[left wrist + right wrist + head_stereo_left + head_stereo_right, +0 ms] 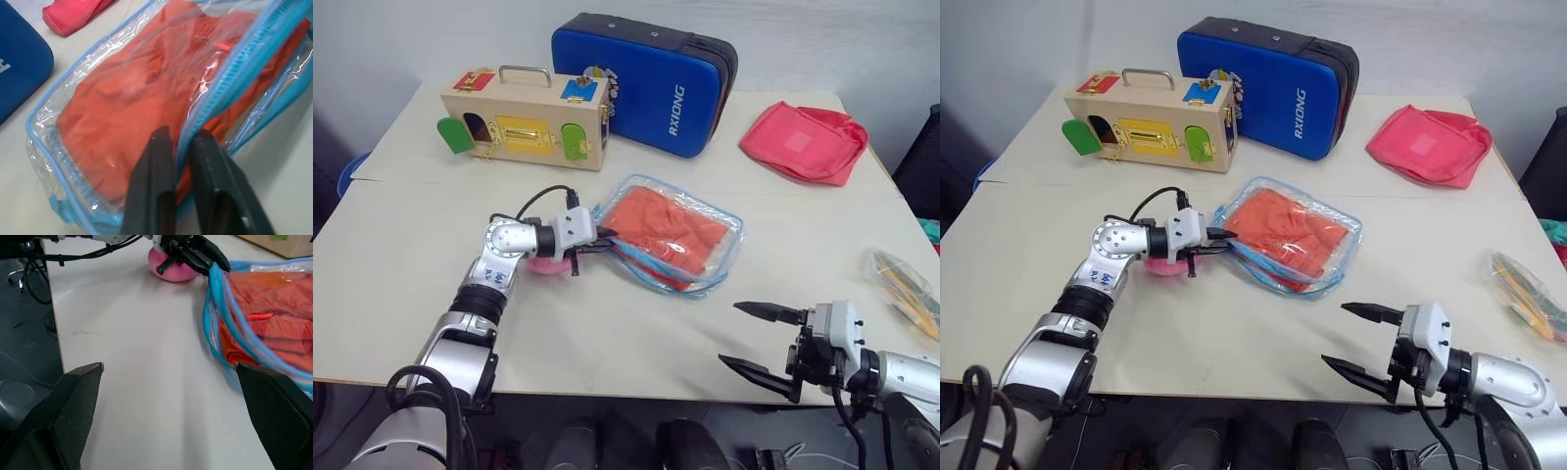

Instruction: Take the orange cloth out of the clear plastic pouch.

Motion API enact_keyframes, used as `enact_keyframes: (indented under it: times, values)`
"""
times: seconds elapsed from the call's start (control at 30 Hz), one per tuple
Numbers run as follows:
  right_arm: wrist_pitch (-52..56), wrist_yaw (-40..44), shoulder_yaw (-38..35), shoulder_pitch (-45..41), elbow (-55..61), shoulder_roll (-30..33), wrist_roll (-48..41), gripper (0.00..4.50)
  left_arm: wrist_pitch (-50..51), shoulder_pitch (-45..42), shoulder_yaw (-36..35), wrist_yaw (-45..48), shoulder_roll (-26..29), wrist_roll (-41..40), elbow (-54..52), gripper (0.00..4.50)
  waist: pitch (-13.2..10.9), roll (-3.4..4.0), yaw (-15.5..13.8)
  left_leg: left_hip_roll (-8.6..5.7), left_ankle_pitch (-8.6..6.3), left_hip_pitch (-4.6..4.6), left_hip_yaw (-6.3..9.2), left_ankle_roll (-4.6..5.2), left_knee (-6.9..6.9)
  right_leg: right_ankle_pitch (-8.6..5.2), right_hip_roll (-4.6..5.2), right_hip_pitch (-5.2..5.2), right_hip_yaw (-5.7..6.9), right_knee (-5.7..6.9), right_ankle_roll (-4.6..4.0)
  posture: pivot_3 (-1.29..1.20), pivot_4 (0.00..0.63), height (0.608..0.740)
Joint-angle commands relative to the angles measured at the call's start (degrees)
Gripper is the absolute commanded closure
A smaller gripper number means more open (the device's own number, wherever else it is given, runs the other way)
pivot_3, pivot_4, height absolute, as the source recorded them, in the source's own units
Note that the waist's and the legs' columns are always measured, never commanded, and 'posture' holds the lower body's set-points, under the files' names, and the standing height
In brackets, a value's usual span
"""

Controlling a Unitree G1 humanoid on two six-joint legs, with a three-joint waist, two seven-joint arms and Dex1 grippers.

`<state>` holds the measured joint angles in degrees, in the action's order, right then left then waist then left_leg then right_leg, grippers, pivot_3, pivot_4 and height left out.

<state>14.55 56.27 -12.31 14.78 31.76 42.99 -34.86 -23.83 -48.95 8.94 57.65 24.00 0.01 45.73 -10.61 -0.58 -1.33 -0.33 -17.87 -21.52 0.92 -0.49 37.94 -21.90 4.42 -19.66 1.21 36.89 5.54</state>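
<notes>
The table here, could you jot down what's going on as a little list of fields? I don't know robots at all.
cloth: orange cloth lies inside the clear plastic pouch
left gripper: shut on the pouch's blue zipper edge
right gripper: open, holding nothing, apart from the pouch
beside left gripper: pink plush toy
far side of table: wooden latch box, blue hard case, pink-red bag

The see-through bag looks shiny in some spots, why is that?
In the left wrist view, room light bounces off the crinkled clear plastic pouch as white streaks over the orange cloth. In the right wrist view, the same glare shows as pale patches, and the pouch's blue edging looks slightly smeared.
</notes>
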Motion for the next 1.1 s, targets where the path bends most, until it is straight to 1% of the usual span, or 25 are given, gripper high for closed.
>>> enact_keyframes:
  times: [0.03,0.13,0.23,0.37,0.5,0.6,0.7,0.8,0.87,0.97,1.1]
  values:
    - [6.8,-5.0,5.0,-4.3,5.7,-0.3,-1.4,0.00,6.4,1.3,-0.9,1.9,-1.8,-3.8,-6.1,4.48,0.0,0.00,0.1,0.00,0.00,0.00,0.00,0.00,0.01,0.00,0.01,-0.01,-0.01,0.00,0.00,0.00,0.150,0.740]
    - [14.5,-10.6,12.3,-11.9,7.8,-2.5,-1.2,0.00,16.9,3.7,-0.9,1.7,-2.9,-6.3,-15.1,4.48,0.0,0.00,0.3,0.01,0.01,-0.03,0.04,-0.02,0.02,0.00,0.01,-0.03,-0.02,-0.01,0.00,0.00,0.150,0.740]
    - [17.9,-17.2,19.7,-20.9,4.3,-7.1,5.5,0.00,30.9,6.6,-0.7,-1.0,-3.9,-8.0,-26.6,4.48,0.0,0.00,0.5,0.03,0.02,-0.09,0.08,-0.04,0.06,0.00,0.00,-0.08,-0.02,0.00,0.00,0.00,0.150,0.740]
    - [17.5,-21.9,25.1,-28.2,-2.4,-10.3,14.5,0.00,40.7,9.2,0.2,-1.9,-3.7,-9.2,-36.6,4.48,0.0,0.00,0.4,0.00,0.02,-0.18,0.10,-0.05,0.06,0.00,0.01,-0.19,-0.05,0.07,0.00,0.00,0.150,0.740]
    - [15.6,-26.4,26.3,-32.8,-8.5,-13.8,20.7,0.00,44.1,11.1,0.9,-2.0,-3.1,-9.5,-41.6,4.48,0.0,0.00,0.3,-0.03,0.02,-0.26,0.09,-0.05,0.06,0.00,0.02,-0.26,-0.06,0.12,-0.01,0.00,0.150,0.740]
    - [15.3,-28.9,27.1,-34.4,-11.1,-15.6,24.5,0.00,44.6,11.7,1.0,-2.3,-2.8,-9.3,-42.0,4.48,0.0,0.01,0.4,-0.03,0.04,-0.84,0.06,-0.07,0.26,0.00,0.01,-0.92,-0.08,0.46,-0.01,0.00,0.150,0.740]
    - [15.6,-31.3,27.3,-35.9,-13.1,-17.8,27.2,0.00,44.5,11.7,1.0,-2.6,-2.9,-9.2,-41.8,4.48,0.0,0.00,0.7,-0.04,0.05,-0.88,0.03,-0.07,0.26,0.00,0.01,-1.02,-0.07,0.56,-0.01,0.00,0.150,0.740]
    - [14.5,-31.7,29.1,-37.5,-15.0,-18.1,30.9,0.60,44.4,11.5,1.1,-2.9,-3.2,-9.2,-41.3,4.50,0.0,0.01,1.3,-0.04,0.07,-0.88,0.01,-0.07,0.25,0.00,0.02,-1.02,-0.08,0.57,-0.01,0.00,0.150,0.740]
    - [14.4,-30.7,30.0,-37.9,-15.5,-17.6,32.3,1.27,44.2,11.4,1.2,-2.9,-3.3,-9.2,-41.0,4.50,0.0,0.01,1.4,-0.04,0.07,-0.88,0.03,-0.07,0.24,0.00,0.01,-1.02,-0.08,0.58,-0.01,0.00,0.150,0.740]
    - [14.7,-29.9,30.3,-37.8,-16.0,-17.6,33.6,1.27,44.0,11.4,1.3,-2.9,-3.3,-9.1,-40.8,4.50,0.0,0.01,1.5,-0.03,0.08,-0.88,0.03,-0.08,0.22,0.00,0.01,-1.06,-0.08,0.61,-0.01,0.00,0.150,0.740]
    - [16.3,-26.5,31.2,-37.6,-16.0,-17.0,33.6,1.27,43.7,11.2,1.4,-3.1,-3.5,-9.0,-40.3,4.50,0.0,0.01,1.5,-0.03,0.08,-0.88,0.02,-0.08,0.22,0.00,0.01,-1.05,-0.08,0.62,-0.01,0.00,0.150,0.740]
